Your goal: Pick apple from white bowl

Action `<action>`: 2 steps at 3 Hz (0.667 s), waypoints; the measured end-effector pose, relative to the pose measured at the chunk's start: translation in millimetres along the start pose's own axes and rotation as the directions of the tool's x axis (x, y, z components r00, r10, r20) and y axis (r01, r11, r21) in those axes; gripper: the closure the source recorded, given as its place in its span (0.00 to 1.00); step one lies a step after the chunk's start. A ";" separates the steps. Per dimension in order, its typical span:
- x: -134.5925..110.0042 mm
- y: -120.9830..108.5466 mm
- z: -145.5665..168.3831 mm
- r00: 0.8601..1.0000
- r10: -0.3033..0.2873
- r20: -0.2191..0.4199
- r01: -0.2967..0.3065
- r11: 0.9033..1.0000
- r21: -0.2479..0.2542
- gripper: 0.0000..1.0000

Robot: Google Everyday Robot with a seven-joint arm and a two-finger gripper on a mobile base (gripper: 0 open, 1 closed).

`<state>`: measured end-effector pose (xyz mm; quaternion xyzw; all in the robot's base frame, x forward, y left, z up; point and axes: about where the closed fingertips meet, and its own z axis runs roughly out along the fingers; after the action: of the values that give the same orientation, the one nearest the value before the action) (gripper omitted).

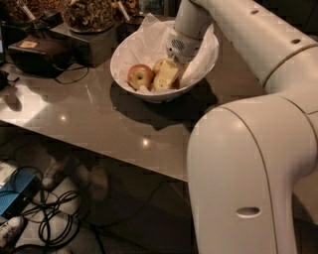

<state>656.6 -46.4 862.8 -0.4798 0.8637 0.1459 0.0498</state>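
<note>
The white bowl (124,52), lined with crumpled white paper, stands on the dark table at the upper middle. A red-yellow apple (140,76) lies in its left part. A second apple (158,65) shows partly just right of it, behind the gripper. My gripper (167,77) reaches down from the white arm into the middle of the bowl, right beside the red-yellow apple and against the second one. The arm's wrist hides the bowl's far right inside.
Dark containers of dried food (89,15) stand behind the bowl at the upper left. A dark box with a cable (37,52) sits left of it. The table's front edge (99,156) runs below, with cables (49,218) on the floor. My arm's large white body (248,173) fills the right.
</note>
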 end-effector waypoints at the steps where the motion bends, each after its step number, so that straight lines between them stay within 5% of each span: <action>1: -8.0 -4.3 2.2 1.000 -0.007 0.025 0.007 1.000 0.021 1.00; 2: -8.0 1.5 -7.1 0.998 -0.031 0.057 0.029 0.999 0.042 1.00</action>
<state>660.0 -41.2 871.6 -0.4872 0.8574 0.1410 0.0866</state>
